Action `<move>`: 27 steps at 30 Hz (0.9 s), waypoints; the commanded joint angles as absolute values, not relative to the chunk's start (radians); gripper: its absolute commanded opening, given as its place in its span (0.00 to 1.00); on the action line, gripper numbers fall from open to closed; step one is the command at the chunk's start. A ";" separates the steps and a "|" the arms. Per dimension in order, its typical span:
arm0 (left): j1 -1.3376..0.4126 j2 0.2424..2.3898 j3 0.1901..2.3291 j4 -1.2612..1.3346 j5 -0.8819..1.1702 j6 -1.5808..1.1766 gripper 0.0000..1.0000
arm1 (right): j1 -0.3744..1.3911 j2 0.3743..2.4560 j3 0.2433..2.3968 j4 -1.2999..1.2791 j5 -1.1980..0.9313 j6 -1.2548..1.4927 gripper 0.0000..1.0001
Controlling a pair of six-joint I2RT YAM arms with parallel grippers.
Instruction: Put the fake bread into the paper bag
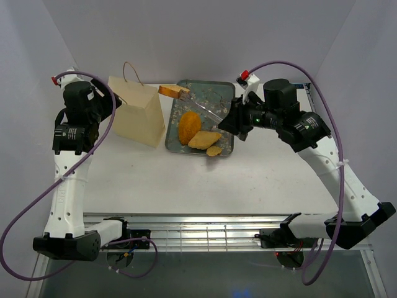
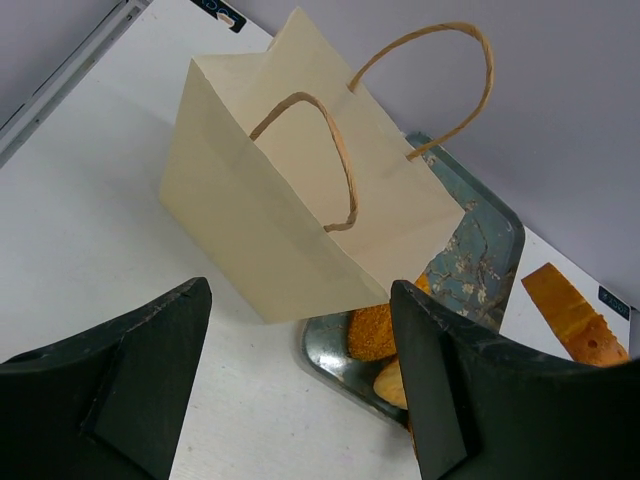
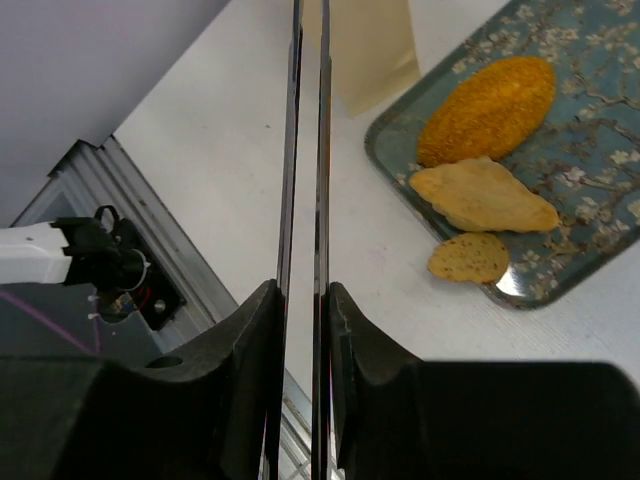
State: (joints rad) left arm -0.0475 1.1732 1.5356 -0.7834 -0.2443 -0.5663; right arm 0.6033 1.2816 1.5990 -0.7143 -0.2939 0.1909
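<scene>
Your right jaws are pinching tongs holding a slice at upper centre, beside the bag; left jaws are gaping, empty.

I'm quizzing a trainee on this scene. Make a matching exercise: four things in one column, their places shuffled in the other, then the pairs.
Things
1. orange loaf
2. crusted slice
3. small bit
4. bag

Places
A. standing on the table, left of the tray
B. at the tray's near edge
C. at the tip of the tongs, beside the bag's top
D. flat on the tray, on the side nearest the bag

Pairs: 1-D, 2-C, 3-B, 4-A
</scene>
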 commanded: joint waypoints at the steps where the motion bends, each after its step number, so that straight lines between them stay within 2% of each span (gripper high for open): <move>1: -0.041 1.138 1.526 -0.759 -0.284 -0.568 0.82 | 0.640 1.302 1.675 -0.651 -0.389 0.227 0.08; 21: -0.037 1.269 1.592 -0.677 -0.354 -0.563 0.81 | 0.808 1.568 1.963 -0.617 -0.342 0.253 0.08; 27: -0.025 1.299 1.601 -0.652 -0.350 -0.561 0.70 | 0.813 1.603 2.002 -0.624 -0.313 0.249 0.08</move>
State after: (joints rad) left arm -0.0338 1.3033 1.5608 -0.6838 -0.3351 -0.5655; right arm 0.8124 1.5974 1.9438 -0.6785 -0.3378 0.2516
